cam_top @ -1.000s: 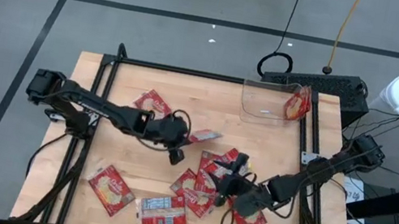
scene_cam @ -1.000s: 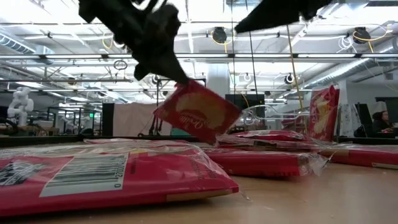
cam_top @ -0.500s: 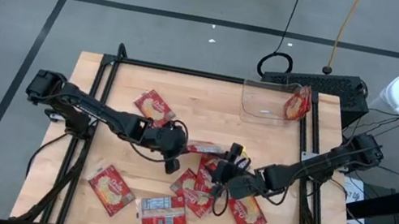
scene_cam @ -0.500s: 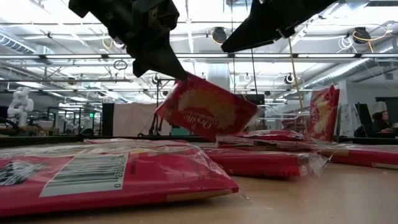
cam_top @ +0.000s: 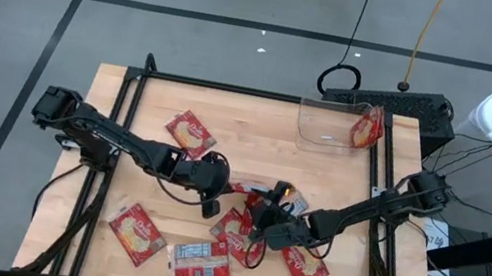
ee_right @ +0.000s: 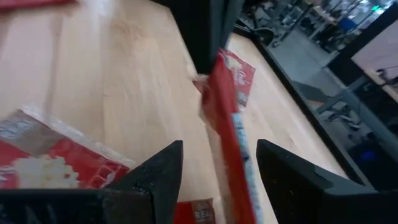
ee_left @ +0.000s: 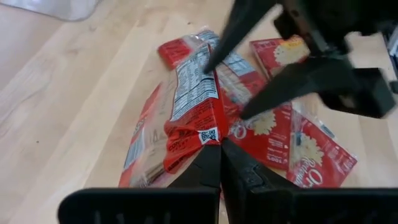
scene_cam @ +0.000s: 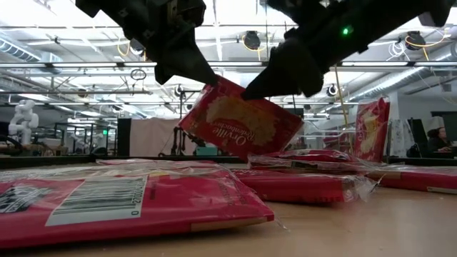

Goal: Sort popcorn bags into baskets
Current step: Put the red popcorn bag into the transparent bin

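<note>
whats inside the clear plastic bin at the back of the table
One flat red popcorn packet stands against the right wall of the clear rounded plastic bin. The rest of its floor looks bare through the plastic, except for a small white strip left of the packet.

high: straight down | low: table-level, level — wrists: close, opposite sides of one lifted popcorn bag (scene_cam: 239, 127)

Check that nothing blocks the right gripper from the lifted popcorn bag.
Nothing visible does. The right gripper is open, its fingers either side of the bag that the left gripper holds off the table.
</note>
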Controlling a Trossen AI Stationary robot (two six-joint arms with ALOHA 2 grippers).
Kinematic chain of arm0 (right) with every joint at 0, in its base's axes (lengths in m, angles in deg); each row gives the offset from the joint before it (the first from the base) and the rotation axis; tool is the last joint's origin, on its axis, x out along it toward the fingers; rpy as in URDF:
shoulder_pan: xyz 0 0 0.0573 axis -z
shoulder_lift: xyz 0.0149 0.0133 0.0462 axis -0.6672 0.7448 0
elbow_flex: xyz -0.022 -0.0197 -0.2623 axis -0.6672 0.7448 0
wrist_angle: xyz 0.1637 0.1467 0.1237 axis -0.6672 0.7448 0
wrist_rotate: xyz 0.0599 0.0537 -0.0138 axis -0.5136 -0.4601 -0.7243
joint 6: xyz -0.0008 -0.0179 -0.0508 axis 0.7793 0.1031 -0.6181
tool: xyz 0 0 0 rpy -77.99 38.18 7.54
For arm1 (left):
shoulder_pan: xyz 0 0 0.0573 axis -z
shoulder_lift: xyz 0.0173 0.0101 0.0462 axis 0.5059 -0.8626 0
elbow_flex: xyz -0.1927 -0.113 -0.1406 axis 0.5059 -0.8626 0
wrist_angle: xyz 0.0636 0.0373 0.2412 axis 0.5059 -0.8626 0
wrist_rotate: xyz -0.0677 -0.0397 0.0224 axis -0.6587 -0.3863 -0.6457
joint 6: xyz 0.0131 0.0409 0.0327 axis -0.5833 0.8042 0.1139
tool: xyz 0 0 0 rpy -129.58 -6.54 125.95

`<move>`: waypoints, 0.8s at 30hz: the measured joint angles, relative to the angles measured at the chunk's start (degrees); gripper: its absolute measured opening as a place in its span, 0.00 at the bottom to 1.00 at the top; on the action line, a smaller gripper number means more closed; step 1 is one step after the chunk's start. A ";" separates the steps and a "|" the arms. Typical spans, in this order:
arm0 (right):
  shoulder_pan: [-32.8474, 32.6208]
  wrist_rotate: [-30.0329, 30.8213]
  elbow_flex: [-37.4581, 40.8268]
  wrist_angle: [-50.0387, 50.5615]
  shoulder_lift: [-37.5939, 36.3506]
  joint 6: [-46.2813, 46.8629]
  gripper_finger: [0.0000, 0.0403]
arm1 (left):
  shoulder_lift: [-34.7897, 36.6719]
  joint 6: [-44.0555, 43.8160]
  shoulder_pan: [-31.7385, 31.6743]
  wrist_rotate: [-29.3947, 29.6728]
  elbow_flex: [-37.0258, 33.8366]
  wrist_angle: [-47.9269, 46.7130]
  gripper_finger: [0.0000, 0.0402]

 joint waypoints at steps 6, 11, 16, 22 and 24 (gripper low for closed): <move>1.35 0.14 0.00 0.39 1.04 0.05 0.47 | 0.00 2.50 1.35 -0.07 0.02 1.04 0.01; 1.88 0.04 0.00 1.12 1.04 0.09 0.32 | 0.02 5.22 2.00 -0.02 0.02 4.24 0.02; 1.62 -2.37 0.00 1.08 1.04 0.10 0.11 | 0.02 8.56 2.45 0.99 0.02 8.93 0.02; 1.46 -4.28 0.04 3.18 -2.30 -1.66 0.04 | 0.92 10.96 5.50 12.40 0.04 11.61 0.20; 1.70 -4.33 0.07 4.13 -5.14 -2.03 0.06 | 2.56 12.39 6.74 15.83 0.04 11.92 0.29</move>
